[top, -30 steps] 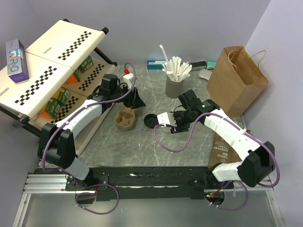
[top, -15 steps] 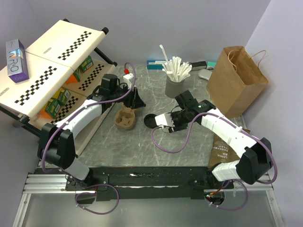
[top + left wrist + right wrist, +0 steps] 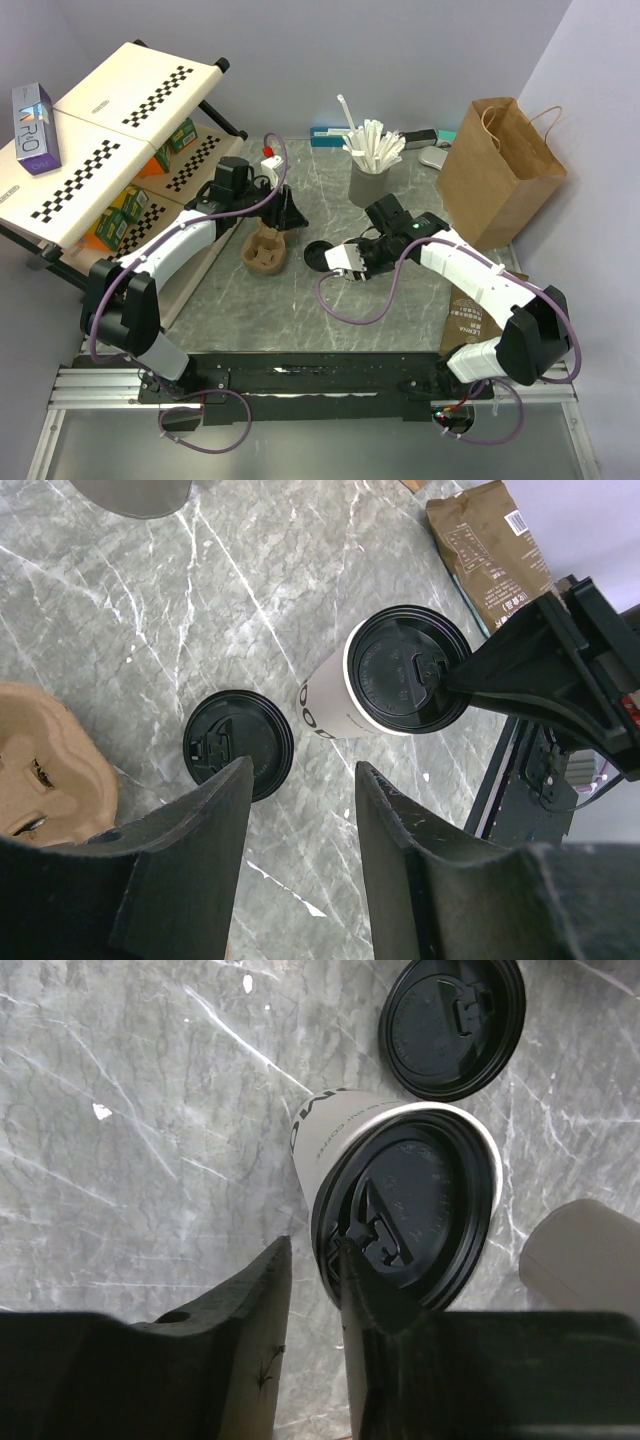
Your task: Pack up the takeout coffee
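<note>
Top external: right arm (image 3: pixel 470 270) is reached left over bench (image 3: pixel 300 310); left arm (image 3: pixel 180 240) is bent beside pulp carrier (image 3: pixel 265 252). Left wrist: left fingers (image 3: pixel 200 860) are spread wide, empty, loose lid (image 3: pixel 238 742) lying beyond them. Right wrist: right fingers (image 3: pixel 240 1350) are held narrow, closing on rim of lidded cup (image 3: pixel 320 1140), mid-bench.

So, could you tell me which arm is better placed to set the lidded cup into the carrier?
Right. The right fingers straddle the paper cup's lidded rim, still closing on it. The left fingers hang open and empty, apart from the cup, nearer the carrier.
</note>
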You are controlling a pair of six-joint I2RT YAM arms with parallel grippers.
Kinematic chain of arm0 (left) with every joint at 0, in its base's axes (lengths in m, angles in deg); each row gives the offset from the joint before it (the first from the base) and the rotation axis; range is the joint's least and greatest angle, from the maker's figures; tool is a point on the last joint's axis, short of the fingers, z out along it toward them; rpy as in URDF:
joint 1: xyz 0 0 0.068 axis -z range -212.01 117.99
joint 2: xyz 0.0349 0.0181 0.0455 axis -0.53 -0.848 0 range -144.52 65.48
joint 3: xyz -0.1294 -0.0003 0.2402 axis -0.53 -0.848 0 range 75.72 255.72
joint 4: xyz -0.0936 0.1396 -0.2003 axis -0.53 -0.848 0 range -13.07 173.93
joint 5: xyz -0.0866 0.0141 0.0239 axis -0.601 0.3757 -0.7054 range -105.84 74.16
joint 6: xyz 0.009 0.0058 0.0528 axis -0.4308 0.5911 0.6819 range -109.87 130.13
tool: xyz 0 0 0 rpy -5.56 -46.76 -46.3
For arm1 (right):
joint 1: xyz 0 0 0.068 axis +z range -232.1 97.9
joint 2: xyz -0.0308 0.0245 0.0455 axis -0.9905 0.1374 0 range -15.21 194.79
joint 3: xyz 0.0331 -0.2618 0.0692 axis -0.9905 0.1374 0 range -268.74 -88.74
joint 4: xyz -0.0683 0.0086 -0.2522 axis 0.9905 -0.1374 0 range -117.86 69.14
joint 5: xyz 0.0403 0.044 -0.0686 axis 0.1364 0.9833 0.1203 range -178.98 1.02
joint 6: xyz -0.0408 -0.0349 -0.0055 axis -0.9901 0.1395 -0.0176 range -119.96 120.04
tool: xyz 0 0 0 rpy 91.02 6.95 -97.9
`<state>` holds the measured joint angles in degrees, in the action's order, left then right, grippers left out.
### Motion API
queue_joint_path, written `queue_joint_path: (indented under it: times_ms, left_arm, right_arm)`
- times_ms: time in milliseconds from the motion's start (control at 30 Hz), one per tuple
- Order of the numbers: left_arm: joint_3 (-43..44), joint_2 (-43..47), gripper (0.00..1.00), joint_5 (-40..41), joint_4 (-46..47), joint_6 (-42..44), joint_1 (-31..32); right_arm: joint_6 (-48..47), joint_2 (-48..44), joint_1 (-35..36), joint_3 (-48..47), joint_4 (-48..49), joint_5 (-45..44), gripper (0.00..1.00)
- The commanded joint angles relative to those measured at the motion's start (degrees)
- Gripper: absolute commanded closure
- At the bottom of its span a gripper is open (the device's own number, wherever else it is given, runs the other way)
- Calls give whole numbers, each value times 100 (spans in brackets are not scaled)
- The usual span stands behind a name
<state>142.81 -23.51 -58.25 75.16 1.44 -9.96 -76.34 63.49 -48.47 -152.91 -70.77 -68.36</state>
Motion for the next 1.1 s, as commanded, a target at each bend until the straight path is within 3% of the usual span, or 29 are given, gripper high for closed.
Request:
queue_joint_path:
  times_ms: [0,267,467,567,600,667,800,867,900,933,1000,1067]
  left_arm:
    - [59,-13,49,-162,227,-28,-16]
    - [94,-92,49,-215,289,-63,-16]
    - [85,-83,49,-373,499,-116,-16]
    - [-20,22,48,-329,762,-124,2]
    - [-125,83,45,-294,833,-116,2]
    - [-248,285,25,-276,1227,-89,2]
    - [-670,505,23,-57,1764,-19,89]
    - [-566,401,22,49,1634,269,195]
    - [-461,330,21,119,1277,428,256]
    - [-208,173,15,241,1108,534,396]
    - [101,14,14,330,896,631,485]
    - [208,-153,14,513,895,597,634]
  right_arm:
    - [-132,102,74,-105,-45,3,69]
    - [-9,102,83,-272,-255,3,91]
    - [614,-29,74,-860,-511,389,98]
    - [1579,-39,-57,-1291,-572,898,99]
    - [2278,-21,-136,-1536,-581,1109,99]
    - [3116,40,-617,-1739,-494,2021,99]
    - [5565,67,-1741,-1409,383,4043,100]
    - [6211,-3,-2052,-1021,1296,4937,99]
    - [6884,-12,-2253,-628,1613,5099,98]
    - [7291,-38,-2342,-415,2077,5284,98]
    - [8570,-39,-2439,60,3343,5610,98]
    - [9278,5,-2519,385,4352,5759,98]
